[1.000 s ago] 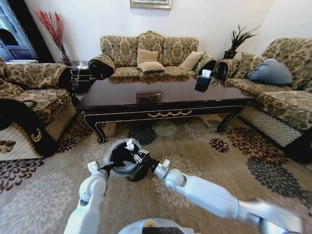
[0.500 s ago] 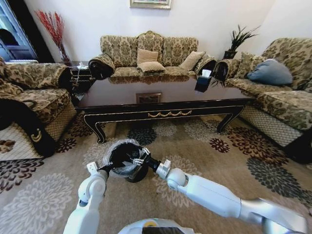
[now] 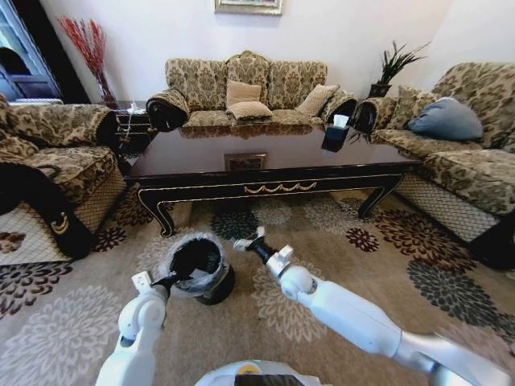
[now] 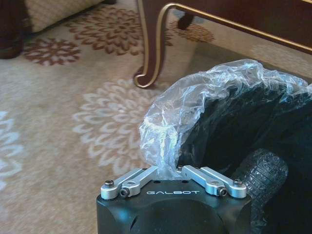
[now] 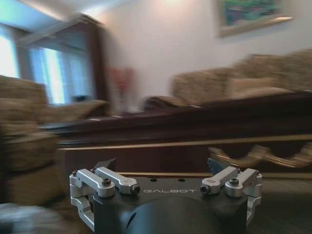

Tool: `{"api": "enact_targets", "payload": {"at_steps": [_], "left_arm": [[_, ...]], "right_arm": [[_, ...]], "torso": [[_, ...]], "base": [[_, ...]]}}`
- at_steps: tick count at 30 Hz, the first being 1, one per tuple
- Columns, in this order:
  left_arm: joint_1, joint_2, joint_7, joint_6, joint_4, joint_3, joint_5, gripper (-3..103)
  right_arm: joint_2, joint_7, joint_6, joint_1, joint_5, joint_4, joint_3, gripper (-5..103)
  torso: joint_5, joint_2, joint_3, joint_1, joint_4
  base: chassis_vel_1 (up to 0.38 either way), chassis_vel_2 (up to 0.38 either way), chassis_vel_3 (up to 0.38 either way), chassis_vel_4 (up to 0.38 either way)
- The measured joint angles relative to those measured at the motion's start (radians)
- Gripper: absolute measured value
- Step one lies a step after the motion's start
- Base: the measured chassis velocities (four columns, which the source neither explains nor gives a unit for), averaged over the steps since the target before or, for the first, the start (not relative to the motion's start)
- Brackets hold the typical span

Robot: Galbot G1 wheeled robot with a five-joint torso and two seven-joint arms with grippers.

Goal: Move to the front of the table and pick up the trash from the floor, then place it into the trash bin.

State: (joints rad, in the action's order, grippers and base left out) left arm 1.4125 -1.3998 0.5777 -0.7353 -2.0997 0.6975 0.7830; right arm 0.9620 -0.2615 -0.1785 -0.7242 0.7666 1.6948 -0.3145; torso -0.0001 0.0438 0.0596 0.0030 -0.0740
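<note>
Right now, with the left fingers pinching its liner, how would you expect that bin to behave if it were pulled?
The liner looks thin and crinkly, so it would probably stretch or slip off before the bin follows. The bin seems small and light, standing on carpet, so it may slide rather than tip. The left gripper grips film alone.

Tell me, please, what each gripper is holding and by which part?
The left gripper pinches the bin's plastic liner at the rim; the right gripper is open, holding nothing.

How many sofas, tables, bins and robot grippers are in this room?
Sofas: 3
Table: 1
Bin: 1
Grippers: 2, left gripper, right gripper
Total: 7
</note>
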Motion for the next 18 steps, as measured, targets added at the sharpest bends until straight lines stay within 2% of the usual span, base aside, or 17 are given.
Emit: {"api": "enact_targets", "payload": {"at_steps": [2, 3, 7, 8, 13, 18], "left_arm": [[0.01, -0.004, 0.024, 0.0, 0.001, 0.018, 0.007, 2], [0.01, -0.004, 0.024, 0.0, 0.001, 0.018, 0.007, 2], [0.027, -0.006, 0.085, 0.0, 0.03, 0.053, 0.005, 2], [0.027, -0.006, 0.085, 0.0, 0.03, 0.053, 0.005, 2], [0.03, -0.006, 0.096, 0.0, 0.07, 0.059, 0.015, 2], [0.011, -0.004, 0.096, 0.0, 0.094, 0.048, 0.016, 2]], "right_arm": [[0.013, -0.068, 0.028, -0.053, -0.011, -0.024, 0.061, 100], [0.013, -0.068, 0.028, -0.053, -0.011, -0.024, 0.061, 100], [0.047, -0.168, 0.062, -0.156, -0.052, -0.085, 0.187, 100], [0.047, -0.168, 0.062, -0.156, -0.052, -0.085, 0.187, 100], [0.089, -0.219, 0.076, -0.228, -0.074, -0.14, 0.318, 100], [0.097, -0.221, 0.077, -0.27, -0.095, -0.148, 0.366, 100]], "torso": [[0.0001, 0.0, 0.0, 0.0, -0.0002], [0.0001, 0.0, 0.0, 0.0, -0.0002], [0.0001, 0.0, 0.0, 0.0, 0.0], [0.0001, 0.0, 0.0, 0.0, 0.0], [0.0001, 0.0, 0.0, 0.0, -0.0002], [0.0001, 0.0, 0.0, 0.0, -0.0001]], "base": [[0.0, 0.0, 0.0, 0.0], [0.0, 0.0, 0.0, 0.0], [0.0, 0.0, 0.0, 0.0], [0.0, 0.0, 0.0, 0.0], [0.0, 0.0, 0.0, 0.0], [0.0, 0.0, 0.0, 0.0]]}}
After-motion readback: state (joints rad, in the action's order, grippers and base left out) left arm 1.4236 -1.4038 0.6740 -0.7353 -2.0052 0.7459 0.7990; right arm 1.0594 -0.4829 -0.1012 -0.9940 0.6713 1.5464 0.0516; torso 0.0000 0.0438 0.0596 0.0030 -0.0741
